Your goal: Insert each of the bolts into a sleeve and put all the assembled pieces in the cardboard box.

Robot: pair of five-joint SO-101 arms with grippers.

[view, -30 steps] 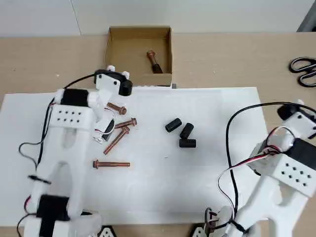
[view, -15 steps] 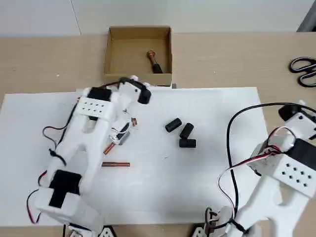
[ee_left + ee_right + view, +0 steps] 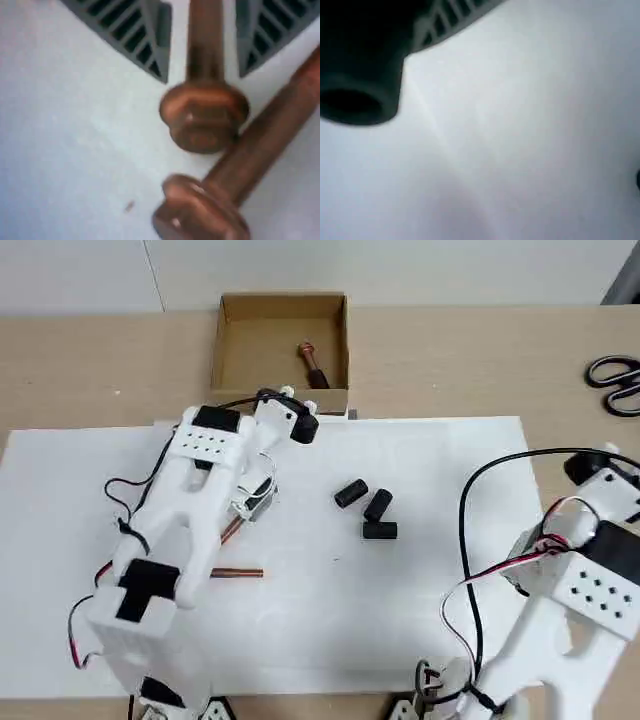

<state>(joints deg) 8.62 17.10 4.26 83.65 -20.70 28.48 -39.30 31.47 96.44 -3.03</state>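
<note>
- The left gripper (image 3: 202,75) stands open just above the white sheet (image 3: 420,620). Its ribbed fingers (image 3: 135,30) sit on either side of a copper bolt (image 3: 204,117), with a gap between each finger and the shank, so it has hold of nothing.
- That bolt's head points away from the fingers and lies right against the shank of a second bolt (image 3: 260,145), which lies slantwise beside it.
- In the high view the left arm (image 3: 200,490) stretches from 7 o'clock towards 11 o'clock and covers most of this cluster. A shank end (image 3: 232,530) pokes out from under it, and a third bolt (image 3: 240,572) lies flat at about 8 o'clock from the sheet's centre.
- The right gripper (image 3: 395,40) is closed on a black sleeve (image 3: 360,65), with one ribbed finger (image 3: 451,17) against it. The right arm (image 3: 580,590) sits at 4 o'clock.
- Three loose sleeves (image 3: 378,504) lie close together near the sheet's centre, at 3 o'clock from the left arm's tip and well apart from it.
- The cardboard box (image 3: 228,350) stands at 12 o'clock, just beyond the sheet, with one assembled piece (image 3: 313,365) inside.
- Scissors (image 3: 615,380) lie at 2 o'clock on the bare table.
</note>
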